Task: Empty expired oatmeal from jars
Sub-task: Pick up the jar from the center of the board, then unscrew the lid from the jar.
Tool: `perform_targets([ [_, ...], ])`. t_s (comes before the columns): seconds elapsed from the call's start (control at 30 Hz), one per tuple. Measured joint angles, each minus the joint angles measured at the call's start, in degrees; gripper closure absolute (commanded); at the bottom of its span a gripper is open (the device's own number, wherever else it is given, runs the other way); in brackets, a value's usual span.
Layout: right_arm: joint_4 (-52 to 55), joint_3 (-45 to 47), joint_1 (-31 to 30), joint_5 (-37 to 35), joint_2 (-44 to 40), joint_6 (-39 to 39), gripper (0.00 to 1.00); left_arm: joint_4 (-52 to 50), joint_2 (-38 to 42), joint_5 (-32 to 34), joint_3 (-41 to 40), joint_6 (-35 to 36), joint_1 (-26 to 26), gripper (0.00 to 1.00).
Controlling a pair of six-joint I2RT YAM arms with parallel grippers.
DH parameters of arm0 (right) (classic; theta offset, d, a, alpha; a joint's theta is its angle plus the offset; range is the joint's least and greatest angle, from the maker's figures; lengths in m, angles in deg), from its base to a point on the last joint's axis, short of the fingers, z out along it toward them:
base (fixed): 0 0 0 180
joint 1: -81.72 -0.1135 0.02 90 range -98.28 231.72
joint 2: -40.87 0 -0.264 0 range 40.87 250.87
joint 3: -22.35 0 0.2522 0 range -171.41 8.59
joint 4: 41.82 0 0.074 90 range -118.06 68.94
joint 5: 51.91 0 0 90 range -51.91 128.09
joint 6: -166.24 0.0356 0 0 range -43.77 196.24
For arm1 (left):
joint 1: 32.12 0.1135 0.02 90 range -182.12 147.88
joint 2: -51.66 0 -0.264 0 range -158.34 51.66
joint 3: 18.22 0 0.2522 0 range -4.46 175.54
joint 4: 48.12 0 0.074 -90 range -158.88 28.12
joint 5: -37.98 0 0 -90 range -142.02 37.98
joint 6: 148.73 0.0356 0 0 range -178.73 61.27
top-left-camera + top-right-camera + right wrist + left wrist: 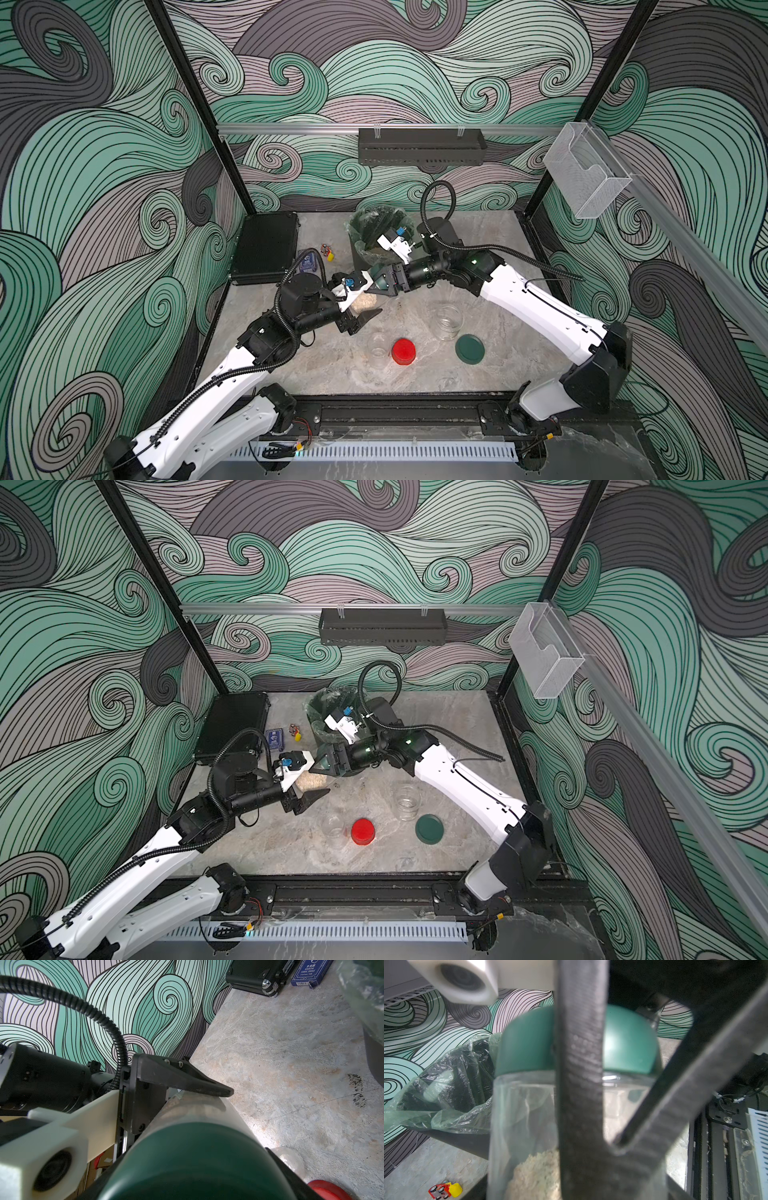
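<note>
Gripping the held jar (525, 1105) roughly upright above the table (332, 376), the left gripper (368, 305) has its jaws clamped on the glass wall. The right gripper (383, 283) meets it head-on, clamped on the jar's green lid (527, 1043), which sits on the mouth. Both claws work just beside the bin (358, 257); bare tabletop lies open to the right and toward the near edge.

The oatmeal (535, 1172) is heaped at the jar's end away from the lid. The bin is black with a translucent green liner.

Nearer the front stand a wide empty jar (448, 320) and a small empty jar (377, 345). A loose green lid (470, 348) and a red lid (403, 351) lie flat beside them. Left of the bin are a toy car (327, 251), a blue box (308, 259) and a black case (266, 247).
</note>
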Motion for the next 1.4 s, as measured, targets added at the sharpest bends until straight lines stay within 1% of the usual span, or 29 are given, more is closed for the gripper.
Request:
perform_targets([
  [0.1, 0.0, 0.0, 0.04, 0.02, 0.0, -0.11, 0.16, 0.04, 0.04, 0.02, 0.0, 0.11, 0.0, 0.34],
  [0.17, 0.02, 0.0, 0.28, 0.04, -0.02, -0.26, 0.1, 0.02, 0.09, 0.04, 0.0, 0.11, 0.0, 0.39],
  [0.27, 0.02, 0.57, 0.57, 0.42, -0.55, -0.68, 0.04, -0.48, 0.15, 0.07, 0.02, 0.52, -0.07, 0.41],
  [0.33, 0.17, 1.22, 1.07, 0.66, -1.55, -0.7, 0.01, -1.22, 0.35, 0.26, 0.0, 0.66, -0.04, 0.42],
  [0.57, 2.56, 2.16, 2.89, 0.94, -6.03, -0.66, 0.01, -2.03, 1.51, 0.46, 0.0, 0.7, -0.07, 0.44],
  [0.7, 3.74, 2.16, 3.21, 2.47, -6.51, -0.59, 0.01, -2.1, 2.51, 0.46, 0.0, 0.63, -0.04, 0.44],
  [0.8, 4.94, 1.92, 3.21, 3.93, -6.01, -0.2, 0.01, -2.1, 3.41, 0.44, -0.02, 0.66, -0.04, 0.44],
  [0.97, 6.08, 0.61, 3.19, 5.42, -4.11, 0.26, 0.05, -2.34, 4.11, 0.42, -0.04, 0.63, -0.04, 0.44],
  [1.07, 6.69, 0.09, 3.19, 5.53, -3.72, 0.52, 0.05, -2.6, 4.13, 0.28, -0.31, 0.63, -0.04, 0.44],
  [1.23, 7.58, -3.3, 3.19, 5.27, -2.01, 0.74, 0.06, -2.64, 4.17, -0.04, -0.68, 0.61, -0.04, 0.45],
  [1.4, 7.8, -5.4, 2.89, 5.14, 0.2, 0.87, 0.1, -2.51, 4.22, -0.07, -0.68, 0.59, -0.04, 0.45],
])
